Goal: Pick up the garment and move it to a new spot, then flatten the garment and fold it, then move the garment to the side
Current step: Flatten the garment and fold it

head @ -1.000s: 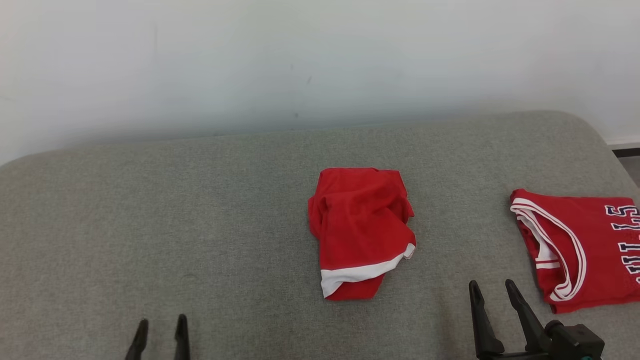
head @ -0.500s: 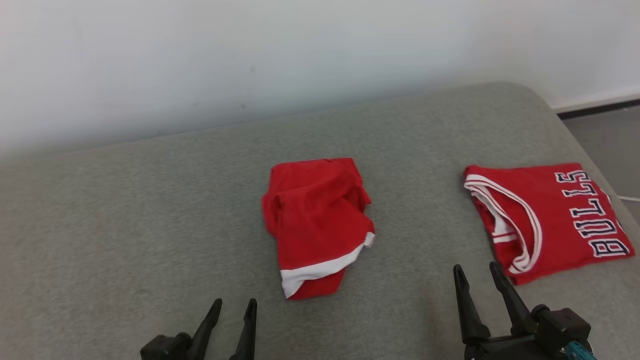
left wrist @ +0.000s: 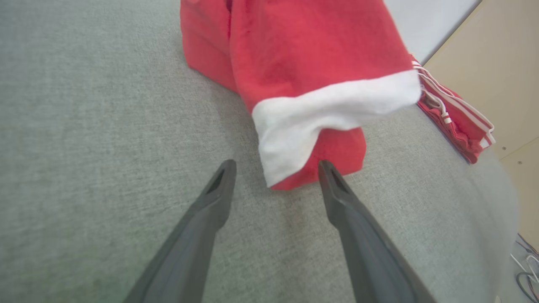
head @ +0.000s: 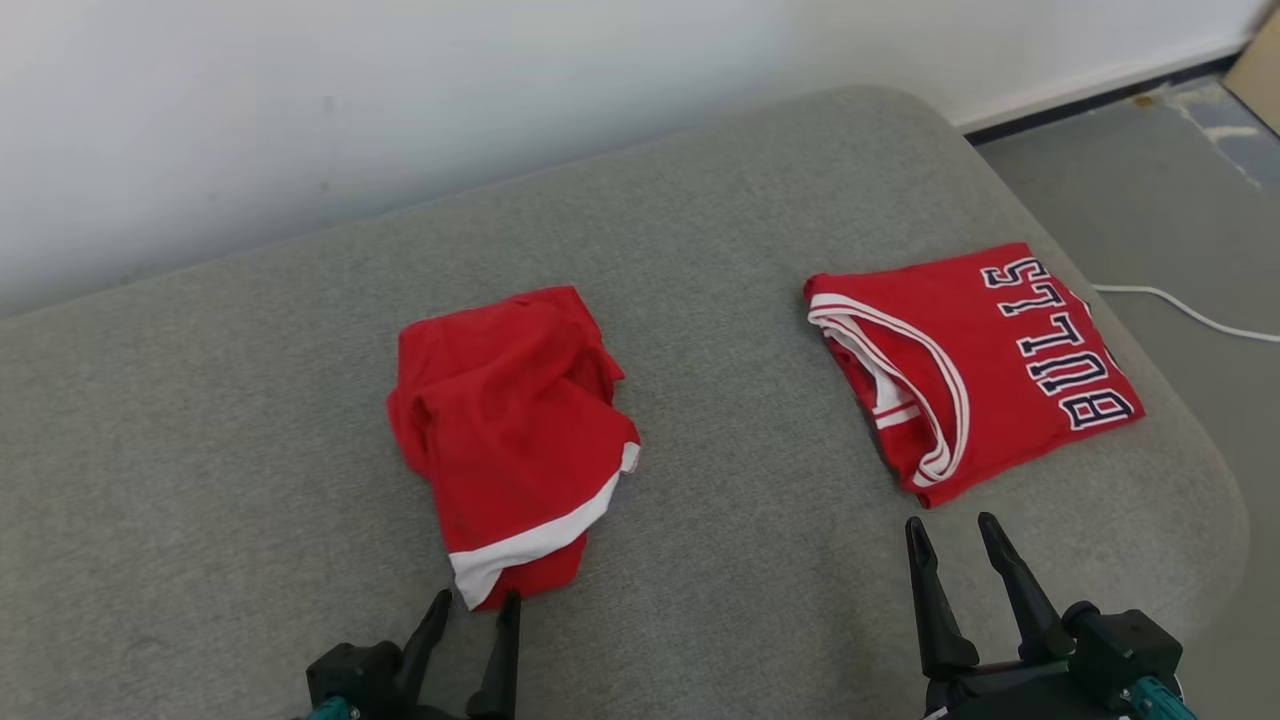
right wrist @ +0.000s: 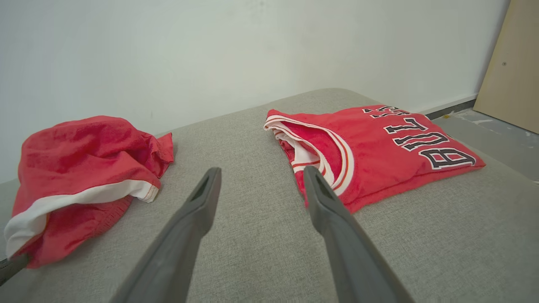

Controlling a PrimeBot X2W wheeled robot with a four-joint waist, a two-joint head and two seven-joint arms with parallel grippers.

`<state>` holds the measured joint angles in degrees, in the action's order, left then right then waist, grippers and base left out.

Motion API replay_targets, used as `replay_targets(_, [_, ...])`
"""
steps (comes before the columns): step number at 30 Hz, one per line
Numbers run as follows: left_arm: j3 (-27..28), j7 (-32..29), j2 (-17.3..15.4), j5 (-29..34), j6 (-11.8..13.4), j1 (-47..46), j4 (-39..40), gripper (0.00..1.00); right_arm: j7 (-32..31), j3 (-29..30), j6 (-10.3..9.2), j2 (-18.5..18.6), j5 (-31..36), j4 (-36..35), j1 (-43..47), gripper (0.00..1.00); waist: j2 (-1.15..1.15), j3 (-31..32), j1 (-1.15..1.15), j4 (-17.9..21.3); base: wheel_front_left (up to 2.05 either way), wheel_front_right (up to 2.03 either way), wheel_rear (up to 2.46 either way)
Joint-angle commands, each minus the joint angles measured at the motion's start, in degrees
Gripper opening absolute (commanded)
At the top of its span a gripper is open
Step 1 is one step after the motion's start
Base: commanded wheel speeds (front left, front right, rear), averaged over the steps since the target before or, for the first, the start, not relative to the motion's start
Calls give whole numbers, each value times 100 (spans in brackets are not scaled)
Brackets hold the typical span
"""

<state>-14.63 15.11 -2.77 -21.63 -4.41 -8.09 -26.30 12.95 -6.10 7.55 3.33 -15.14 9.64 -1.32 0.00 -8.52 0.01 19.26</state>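
Crumpled red shorts (head: 510, 430) lie mid-cushion (head: 200, 450). The left gripper (head: 475, 600) stands spread astride their white hem corner, apparently placed for pickup. The right gripper (head: 950, 523), spread and empty, hovers near the folded Bulls jersey (head: 990, 360), which looks already set aside.

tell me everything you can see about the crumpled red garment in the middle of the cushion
The crumpled red garment is soft, matte cloth, bunched and folded over itself in loose wrinkles, not flat. A broad white band runs along its near hem, with a red layer poking out beneath it. It lies on the grey cushion, apart from the Bulls jersey to its right. The left gripper, open, sits right at its near corner; whether they touch cannot be told.
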Motion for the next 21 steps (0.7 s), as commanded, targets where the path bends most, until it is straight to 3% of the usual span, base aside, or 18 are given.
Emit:
replay_targets(1, [10,1,-21,-22,53,-96,-77,100,31,-7,-13,-15,-59,13,-68,100,0,-141,-1,163,0,0,0])
replay_targets(9, [94,-1,-27,4,395,-259,-352,100,84,-12,-13,-25,-41,58,-75,100,0,-121,-1,171,0,0,0])
replay_targets(10, [63,-3,-27,15,403,-284,-413,44,85,-8,-13,-25,-33,60,-73,100,0,-111,-1,157,0,0,0])
replay_targets(11, [44,-4,-28,6,420,-305,-453,0,76,-8,-13,-25,-30,61,-74,100,0,-102,-1,143,0,0,0])
replay_targets(14, [107,-1,-27,-3,493,-410,-370,0,74,0,-13,-27,-21,55,-76,100,0,-74,-1,84,0,0,0])
replay_targets(21, [599,1,-23,228,617,-498,629,0,56,34,-13,-17,-4,11,-46,100,0,-42,-1,-114,0,0,0])
